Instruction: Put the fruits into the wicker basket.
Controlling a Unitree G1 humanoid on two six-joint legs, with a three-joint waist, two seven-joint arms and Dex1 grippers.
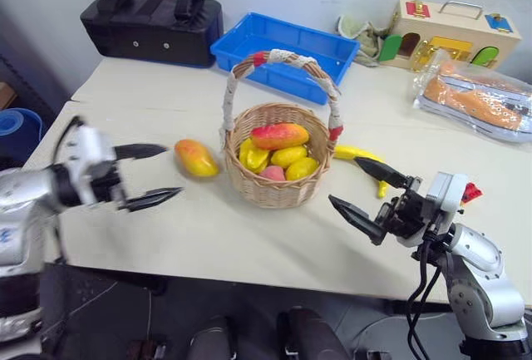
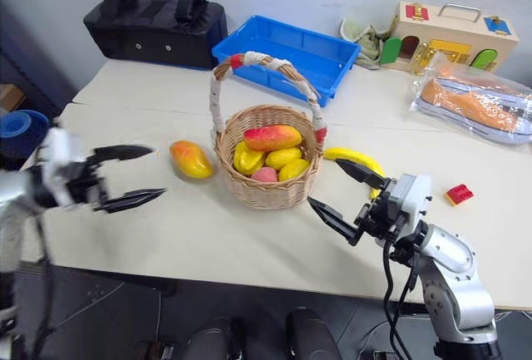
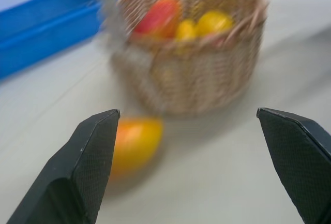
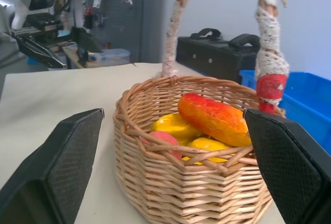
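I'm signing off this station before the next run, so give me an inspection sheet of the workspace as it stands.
Surface: pale tabletop, bare at the front.
Job's things: round tan wicker basket holds a red-orange mango atop several yellow fruits; a second yellow-to-red mango lies on the table left of it; curved yellow banana lies right of it.
Clutter: blue plastic tray, small red toy brick, bagged orange item, wooden toy house.
Grippers: left gripper open, empty; right gripper open, empty.
Cables: black cables along the right arm.
Surroundings: black bag, pale wall.
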